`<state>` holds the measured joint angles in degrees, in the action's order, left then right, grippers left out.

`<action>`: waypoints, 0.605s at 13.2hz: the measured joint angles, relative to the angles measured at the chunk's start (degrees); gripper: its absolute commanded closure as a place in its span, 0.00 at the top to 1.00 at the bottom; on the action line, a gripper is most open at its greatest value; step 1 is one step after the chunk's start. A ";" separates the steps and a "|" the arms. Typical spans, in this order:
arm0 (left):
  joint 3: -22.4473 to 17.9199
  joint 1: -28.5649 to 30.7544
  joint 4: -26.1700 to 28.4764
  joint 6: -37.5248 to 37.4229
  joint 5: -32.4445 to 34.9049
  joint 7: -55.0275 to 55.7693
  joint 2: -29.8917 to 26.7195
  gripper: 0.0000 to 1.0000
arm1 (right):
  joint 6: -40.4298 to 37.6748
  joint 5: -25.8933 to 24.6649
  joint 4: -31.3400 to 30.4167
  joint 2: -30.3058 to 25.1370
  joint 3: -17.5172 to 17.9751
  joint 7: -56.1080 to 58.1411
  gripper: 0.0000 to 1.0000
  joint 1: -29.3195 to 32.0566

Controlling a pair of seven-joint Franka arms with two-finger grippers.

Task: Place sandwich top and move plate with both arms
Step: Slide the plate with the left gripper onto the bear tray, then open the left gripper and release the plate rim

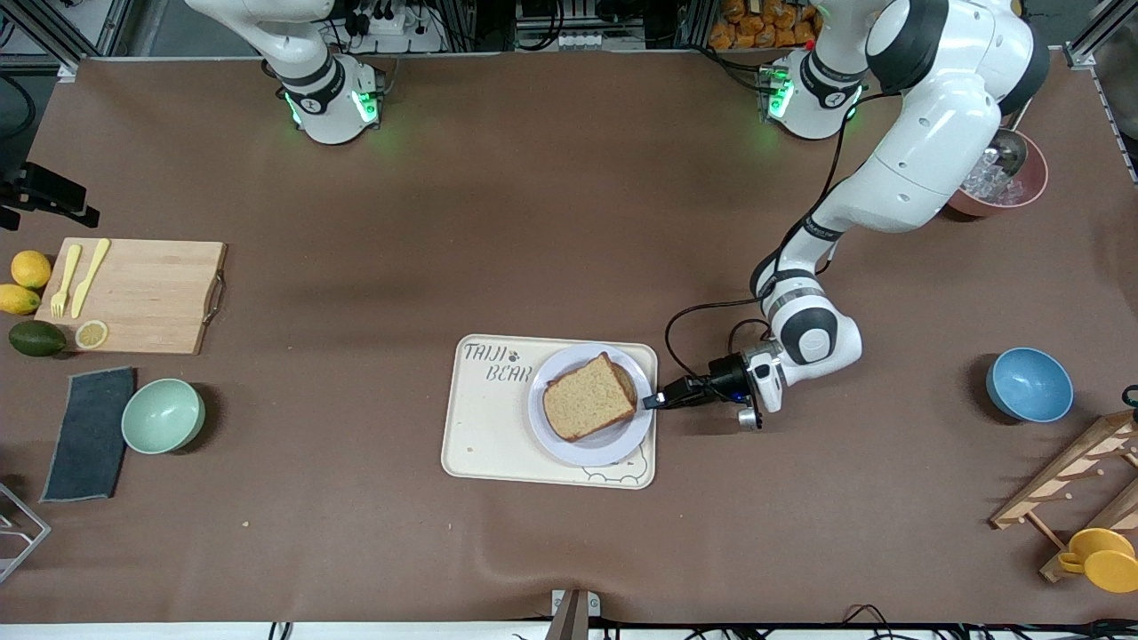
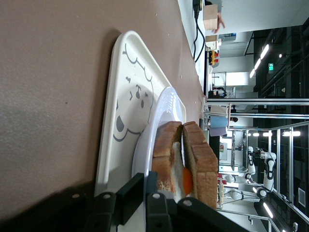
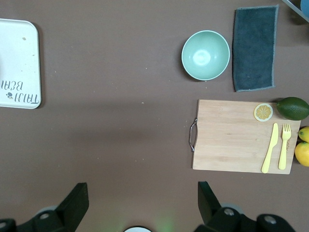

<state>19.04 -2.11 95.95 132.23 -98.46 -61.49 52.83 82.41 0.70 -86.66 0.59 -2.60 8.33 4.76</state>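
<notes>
**Left claw pinches the plate rim; right claw waits spread above the tabletop**

The sandwich top, a square slice of porous light-brown bread with a darker crust, lies on the sandwich on the plate. The plate is round, smooth and pale, and it sits on a cream rectangular tray with rounded corners and a printed bear, in the middle part of the tabletop, toward the edge close to the front camera. In the left wrist view the two slices stand one on the other, with white and orange egg between them; most of the filling is hidden.

The left claw is pressed together on the plate rim, at the side toward the left arm's end. Its fingertips are fully visible in the wrist view.

The right claw is spread wide, holding nothing, over bare brown cloth; the right arm waits and only its base and claw show in the front view.
</notes>
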 measured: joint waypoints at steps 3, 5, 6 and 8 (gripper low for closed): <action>0.01 -0.52 -0.27 0.58 -0.34 0.00 0.11 0.16 | -0.01 0.00 0.00 0.00 0.00 0.00 1.00 0.00; -0.01 -0.49 -0.33 0.68 -0.41 0.03 0.11 0.29 | -0.01 0.00 0.00 0.00 0.01 0.00 1.00 0.00; -0.03 -0.43 -0.46 0.72 -0.47 0.12 0.11 0.34 | -0.01 0.00 0.00 0.00 0.03 0.00 1.00 -0.01; -0.04 -0.21 -0.68 0.77 -0.48 0.44 0.11 0.33 | -0.01 0.00 0.00 0.00 0.09 0.00 1.00 -0.03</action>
<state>18.99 -2.32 95.27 133.00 -98.94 -61.05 52.94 82.40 0.70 -86.66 0.59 -2.51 8.33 4.73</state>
